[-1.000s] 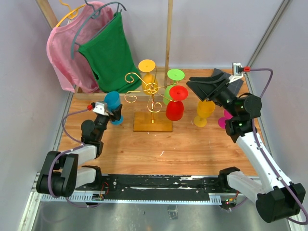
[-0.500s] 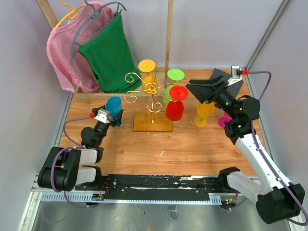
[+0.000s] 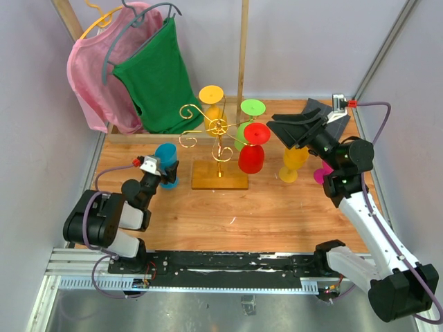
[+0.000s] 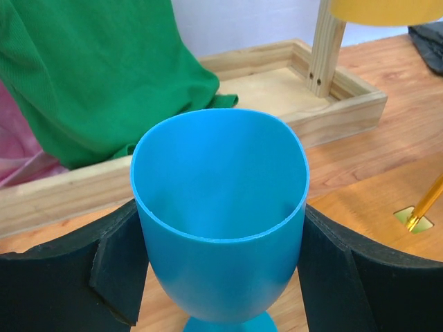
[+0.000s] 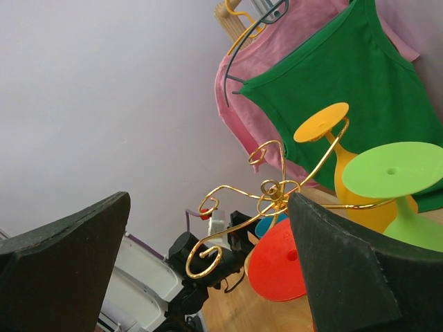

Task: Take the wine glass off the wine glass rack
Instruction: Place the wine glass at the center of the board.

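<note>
The gold wire wine glass rack stands mid-table on a square wood base. A yellow wine glass, a green one and a red one hang upside down from it. Left of the rack, my left gripper is shut on the bowl of a blue wine glass, held upright and low by the table. In the left wrist view the black fingers press both sides of the blue wine glass. My right gripper hangs open right of the red glass, holding nothing. Its wrist view shows the wine glass rack and the red glass foot.
A tall wooden clothes frame at the back left carries a pink shirt and a green top on hangers. An orange-yellow glass and a magenta glass stand on the table below the right gripper. Purple walls enclose the sides.
My left gripper has moved down toward the table with the blue wine glass in it, its arm folding lower. The right gripper stayed in place and stayed open.
</note>
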Controlling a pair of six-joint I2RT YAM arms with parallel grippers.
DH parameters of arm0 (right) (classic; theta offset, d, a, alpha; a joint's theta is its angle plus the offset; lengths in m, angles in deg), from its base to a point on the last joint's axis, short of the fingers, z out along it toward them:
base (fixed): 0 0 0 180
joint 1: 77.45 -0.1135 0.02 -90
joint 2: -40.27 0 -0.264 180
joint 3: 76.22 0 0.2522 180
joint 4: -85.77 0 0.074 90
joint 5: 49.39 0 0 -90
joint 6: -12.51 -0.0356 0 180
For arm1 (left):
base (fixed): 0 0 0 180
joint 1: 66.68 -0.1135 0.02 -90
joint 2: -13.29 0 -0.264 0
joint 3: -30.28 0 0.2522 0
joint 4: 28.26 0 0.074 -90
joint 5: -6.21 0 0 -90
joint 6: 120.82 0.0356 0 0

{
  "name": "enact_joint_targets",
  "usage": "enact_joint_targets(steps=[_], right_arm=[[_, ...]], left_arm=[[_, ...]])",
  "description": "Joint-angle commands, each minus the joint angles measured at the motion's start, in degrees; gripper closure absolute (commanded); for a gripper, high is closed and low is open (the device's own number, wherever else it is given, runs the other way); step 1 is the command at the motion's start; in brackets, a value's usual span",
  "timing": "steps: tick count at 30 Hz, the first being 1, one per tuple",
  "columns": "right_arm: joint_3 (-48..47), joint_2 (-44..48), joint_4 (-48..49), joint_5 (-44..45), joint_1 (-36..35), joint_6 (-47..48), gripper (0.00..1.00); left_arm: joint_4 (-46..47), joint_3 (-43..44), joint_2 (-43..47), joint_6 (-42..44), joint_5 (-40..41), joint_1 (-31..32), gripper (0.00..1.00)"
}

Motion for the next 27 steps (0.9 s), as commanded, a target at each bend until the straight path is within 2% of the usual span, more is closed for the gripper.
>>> enact_joint_targets(steps=[1, 14, 21, 27], right_arm=[[-2.0, 0.32, 0.95, -0.33, -0.61, 1.27, 0.01], [-1.91, 0.11, 0.61, 0.07, -1.37, 1.97, 0.02], [-1.82, -0.29, 0.76, 0.24, -1.77, 2.23, 0.02], [-2.31, -0.61, 0.32, -0.07, -1.84, 2.5, 0.02]], left_arm=[[14.36, 1.31, -2.51, 0.29, 2.06, 0.38, 0.32], [15.17, 4.01, -6.52, 1.25, 3.49, 0.38, 0.32], [15.13, 3.39, -6.3, 2.04, 2.97, 0.38, 0.11], [14.91, 2.61, -4.14, 0.39, 1.75, 0.38, 0.05]])
